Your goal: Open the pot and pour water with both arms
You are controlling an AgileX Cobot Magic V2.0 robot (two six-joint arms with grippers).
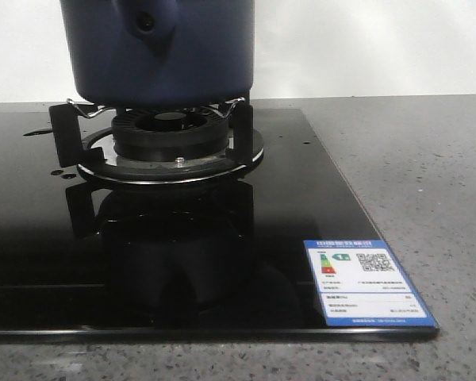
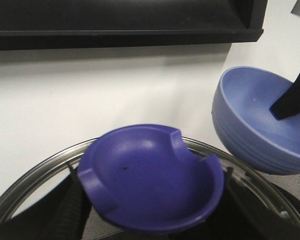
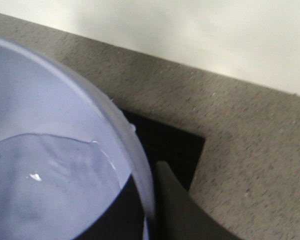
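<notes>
The dark navy pot (image 1: 163, 55) stands on the stove burner (image 1: 170, 139), its holed stub (image 1: 147, 22) facing the camera; its top is cut off in the front view. Neither gripper shows there. In the left wrist view my left gripper (image 2: 150, 227) holds the purple-blue knob of a lid (image 2: 150, 180) with a shiny round metal rim (image 2: 35, 172). My right gripper (image 3: 150, 212) is shut on the rim of a light-blue bowl (image 3: 50, 115) holding water (image 3: 45, 185), one finger inside and one outside. The bowl (image 2: 255, 130) is tilted beside the lid.
The burner sits on a black glass stove top (image 1: 301, 206) with a blue-edged label (image 1: 367, 282) at its front right corner. Speckled grey counter (image 3: 240, 150) surrounds it, with a white wall behind. A dark shelf (image 2: 125, 20) runs above in the left wrist view.
</notes>
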